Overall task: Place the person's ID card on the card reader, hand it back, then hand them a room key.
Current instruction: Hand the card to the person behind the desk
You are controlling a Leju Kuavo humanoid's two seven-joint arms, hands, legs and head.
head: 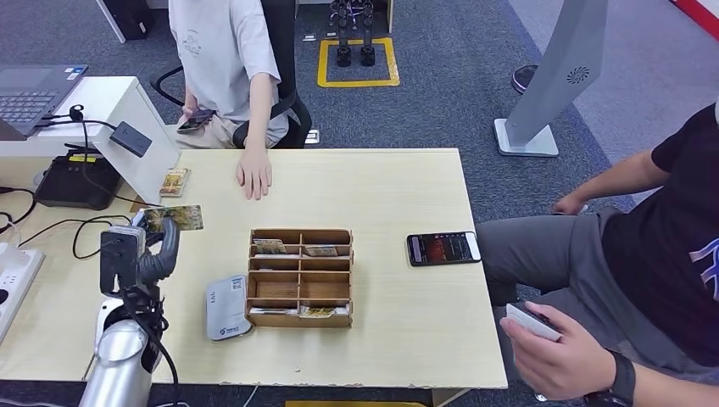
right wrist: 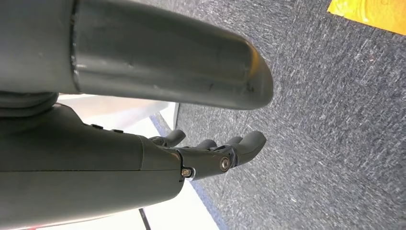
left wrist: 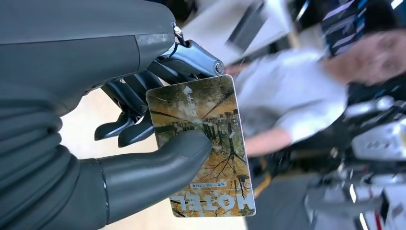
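Observation:
My left hand (head: 146, 253) is raised over the table's left side and pinches a room key card (head: 175, 219) with an autumn-tree picture. In the left wrist view the thumb (left wrist: 163, 160) presses the card (left wrist: 213, 115), printed HOTEL, against the dark fingers behind it. Across the table sits a person in a light shirt, one hand (head: 253, 175) flat on the tabletop. The white card reader (head: 226, 308) lies near the front edge, beside a wooden organiser (head: 299, 277) holding several cards. My right hand (right wrist: 218, 152) hangs over grey carpet with nothing in it, fingers loosely extended.
A second card (head: 175, 181) lies near a white stand (head: 127, 119) at the far left. A black phone (head: 443, 248) rests on the table's right side. A seated person in dark clothes at the right holds a small white object (head: 532, 322). Cables and a power strip (head: 15, 275) lie at the left.

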